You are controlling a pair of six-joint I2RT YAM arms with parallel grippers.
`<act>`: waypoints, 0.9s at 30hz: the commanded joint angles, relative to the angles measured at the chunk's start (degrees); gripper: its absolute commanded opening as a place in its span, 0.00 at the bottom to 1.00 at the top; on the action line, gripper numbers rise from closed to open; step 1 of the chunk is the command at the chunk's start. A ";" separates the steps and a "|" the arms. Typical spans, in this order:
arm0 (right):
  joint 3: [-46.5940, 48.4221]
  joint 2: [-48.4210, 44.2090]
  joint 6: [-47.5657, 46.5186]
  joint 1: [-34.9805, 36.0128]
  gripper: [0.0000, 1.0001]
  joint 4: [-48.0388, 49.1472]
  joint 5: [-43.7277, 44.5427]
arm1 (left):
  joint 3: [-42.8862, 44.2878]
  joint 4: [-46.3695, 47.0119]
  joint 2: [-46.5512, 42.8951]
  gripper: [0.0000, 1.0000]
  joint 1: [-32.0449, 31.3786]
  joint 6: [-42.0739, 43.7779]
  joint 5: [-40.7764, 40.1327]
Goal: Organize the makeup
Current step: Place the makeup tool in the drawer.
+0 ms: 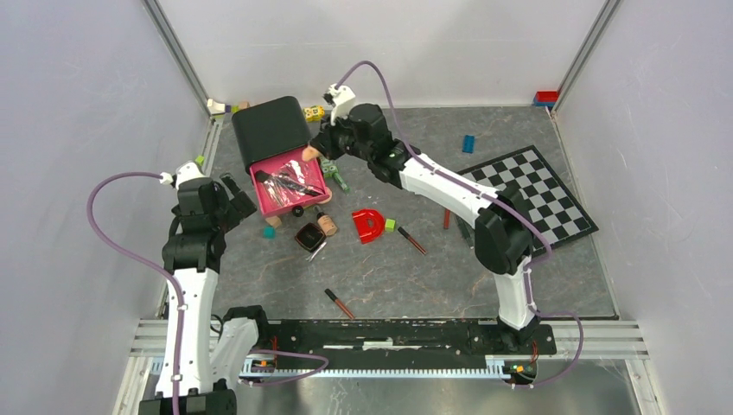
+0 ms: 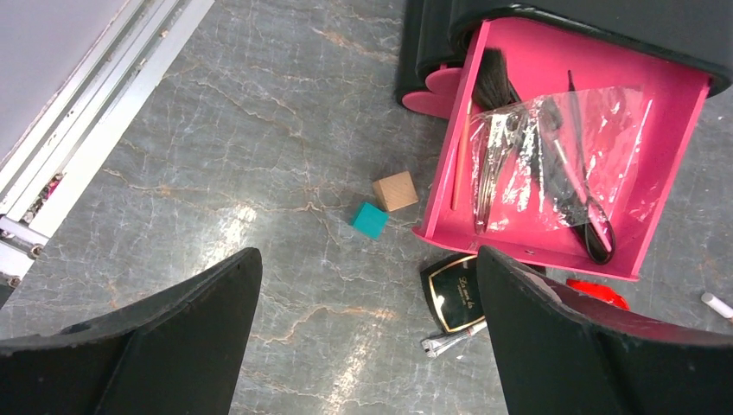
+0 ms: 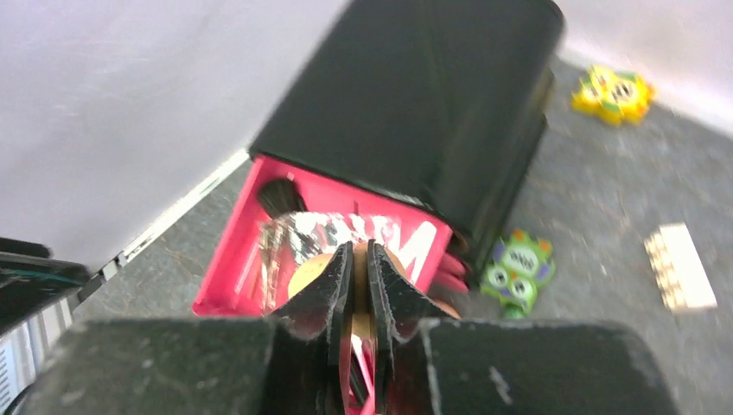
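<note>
Grey marbled tabletop (image 1: 415, 277) carries a black box (image 1: 270, 130) with its pink drawer (image 2: 674, 121) standing open toward the arms. At the drawer's far right corner the right gripper (image 3: 360, 251) is pinched nearly closed on a peach sponge (image 3: 309, 275). The drawer's floor lies just below it, toward the left arm. Beside the drawer the left gripper (image 2: 367, 259) gapes wide and empty, farther from the sponge.

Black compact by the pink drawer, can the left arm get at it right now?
Probably yes: the black compact lies uncovered beside the pink drawer, and the left pincer hangs open nearby with nothing between them.
</note>
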 commanded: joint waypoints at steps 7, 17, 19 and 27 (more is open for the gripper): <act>7.91 7.12 -25.01 0.95 0.15 3.91 -14.35 | 0.11 0.77 1.47 1.00 0.07 0.74 -0.41; 7.00 8.37 -46.84 0.99 0.09 5.69 -24.62 | 0.10 0.75 1.57 1.00 0.11 0.92 -0.38; 5.26 8.19 -50.03 1.02 0.09 7.39 -26.01 | 0.09 0.81 1.61 1.00 0.07 0.96 -0.37; 5.31 9.61 -61.54 0.93 0.14 5.84 -28.47 | 0.09 0.81 1.61 1.00 0.06 0.91 -0.22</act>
